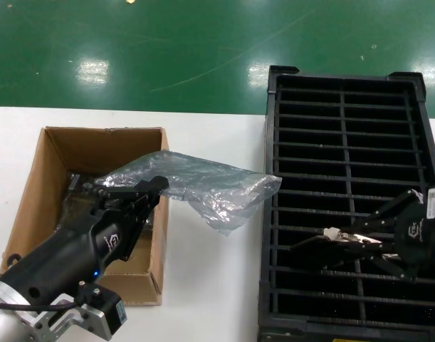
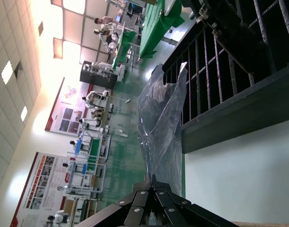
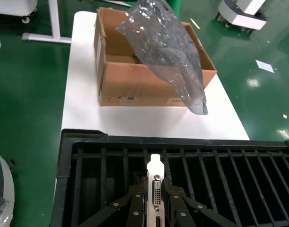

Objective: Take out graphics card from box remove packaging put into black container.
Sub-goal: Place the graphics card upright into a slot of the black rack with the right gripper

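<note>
Over the black container [image 1: 345, 206], which took up the table's right side with bare tabletop between it and the box [image 1: 53, 214], your right gripper [image 3: 155, 208] clamped the graphics card [image 3: 155, 187], while your left gripper [image 1: 156, 187] pinched the packaging [image 1: 203, 185] above the box's right edge.

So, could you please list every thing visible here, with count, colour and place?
Brown corrugated cardboard box: one, on the white table's left part.
Crinkly grey translucent plastic bag: one, held up from the box toward the crate.
Large black slotted plastic crate: one, on the right.
Dark graphics card with silver end bracket: one, over the crate's slots.
White table: one, under everything.
Green floor: behind.
Left gripper: black, fingers shut on the bag.
Right gripper: black, fingers shut on the card.
</note>
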Controlling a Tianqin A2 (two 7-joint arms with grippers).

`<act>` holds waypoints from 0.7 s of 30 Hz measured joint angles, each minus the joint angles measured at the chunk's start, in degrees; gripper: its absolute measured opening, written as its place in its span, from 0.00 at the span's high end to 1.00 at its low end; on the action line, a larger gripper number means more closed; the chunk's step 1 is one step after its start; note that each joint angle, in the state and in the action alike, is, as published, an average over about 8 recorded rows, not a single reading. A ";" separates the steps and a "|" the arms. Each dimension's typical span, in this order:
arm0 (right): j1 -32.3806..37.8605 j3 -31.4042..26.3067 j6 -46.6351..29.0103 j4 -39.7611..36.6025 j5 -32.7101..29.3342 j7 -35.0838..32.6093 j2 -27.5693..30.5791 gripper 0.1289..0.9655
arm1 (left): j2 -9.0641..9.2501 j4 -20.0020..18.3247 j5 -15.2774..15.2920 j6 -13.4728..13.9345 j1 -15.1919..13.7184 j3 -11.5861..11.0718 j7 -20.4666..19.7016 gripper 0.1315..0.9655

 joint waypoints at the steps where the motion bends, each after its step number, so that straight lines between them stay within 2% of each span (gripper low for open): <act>1: 0.20 -0.15 -0.14 -0.27 -0.16 -0.32 -0.21 0.93 | 0.00 0.00 0.00 0.00 0.00 0.00 0.00 0.99; 21: 4.59 -4.79 -3.09 -6.08 -4.75 -5.91 -6.06 0.93 | 0.00 0.00 0.00 0.00 0.00 0.00 0.00 0.99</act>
